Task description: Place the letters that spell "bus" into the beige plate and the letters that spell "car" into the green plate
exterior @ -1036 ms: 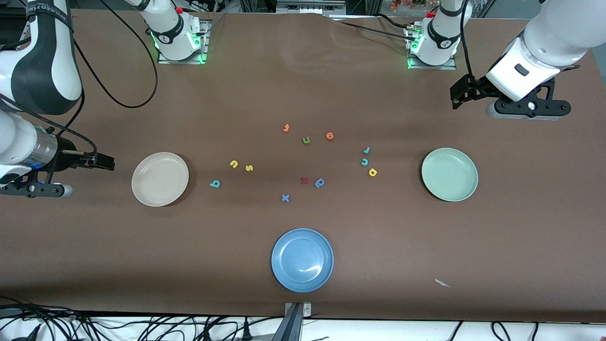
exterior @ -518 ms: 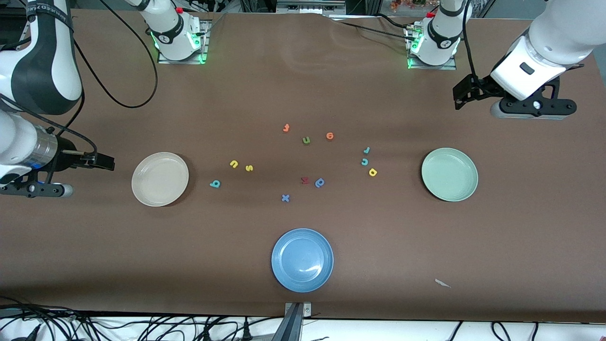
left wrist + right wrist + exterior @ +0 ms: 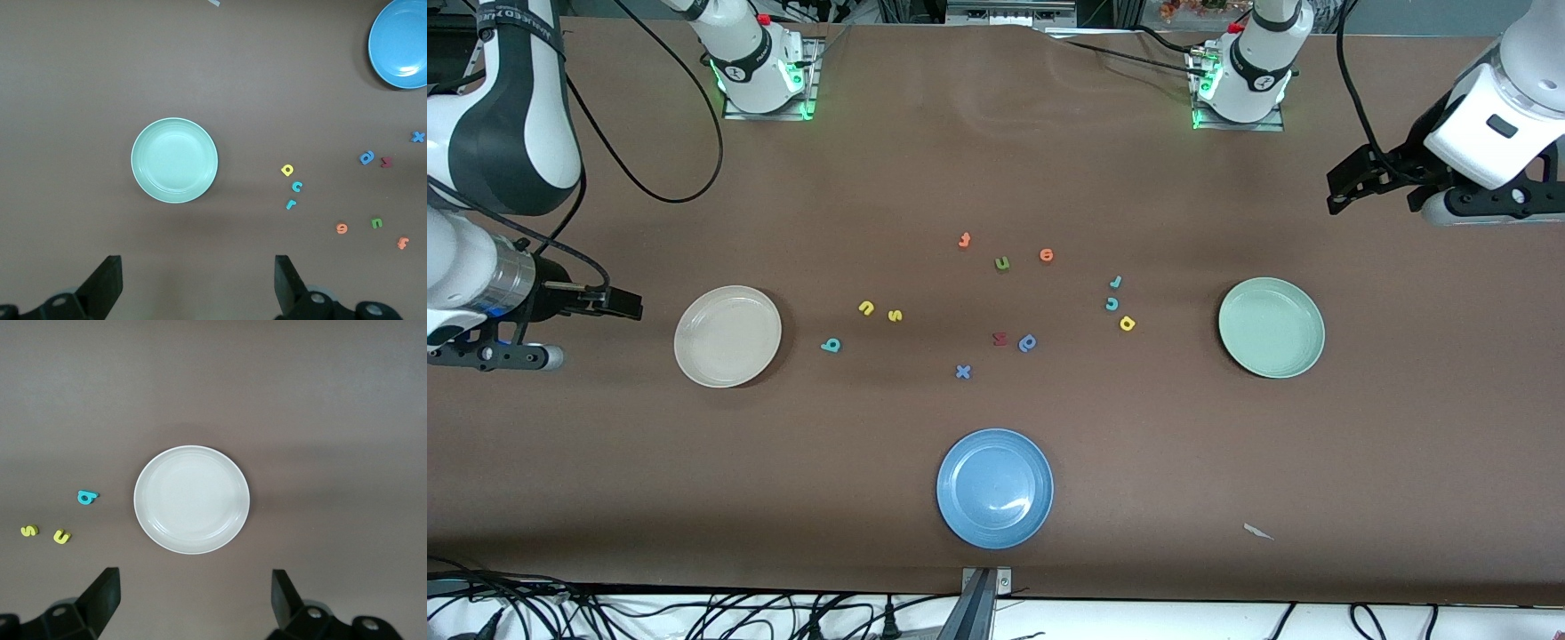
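Note:
The beige plate (image 3: 727, 336) (image 3: 192, 499) lies empty toward the right arm's end. Beside it on the table are the teal b (image 3: 831, 345) (image 3: 87, 497), yellow u (image 3: 866, 308) (image 3: 61, 536) and yellow s (image 3: 895, 315) (image 3: 29, 531). The green plate (image 3: 1271, 327) (image 3: 175, 160) lies empty toward the left arm's end, with the light-blue r (image 3: 1115, 282) (image 3: 291, 203), teal c (image 3: 1112, 304) (image 3: 297, 186) and yellow a (image 3: 1127, 324) (image 3: 287, 170) beside it. My left gripper (image 3: 1352, 182) (image 3: 198, 287) hangs open over bare table. My right gripper (image 3: 618, 302) (image 3: 193, 603) waits open beside the beige plate.
A blue plate (image 3: 995, 488) sits nearest the front camera. Mid-table lie a green u (image 3: 1002, 263), two orange letters (image 3: 964, 240), a red letter (image 3: 1000, 339), a darker blue rounded letter (image 3: 1028, 342) and a blue x (image 3: 962, 372). A paper scrap (image 3: 1258, 532) lies near the front edge.
My left arm has swung outward toward its own end of the table, away from the green plate. The right arm and all letters stayed put.

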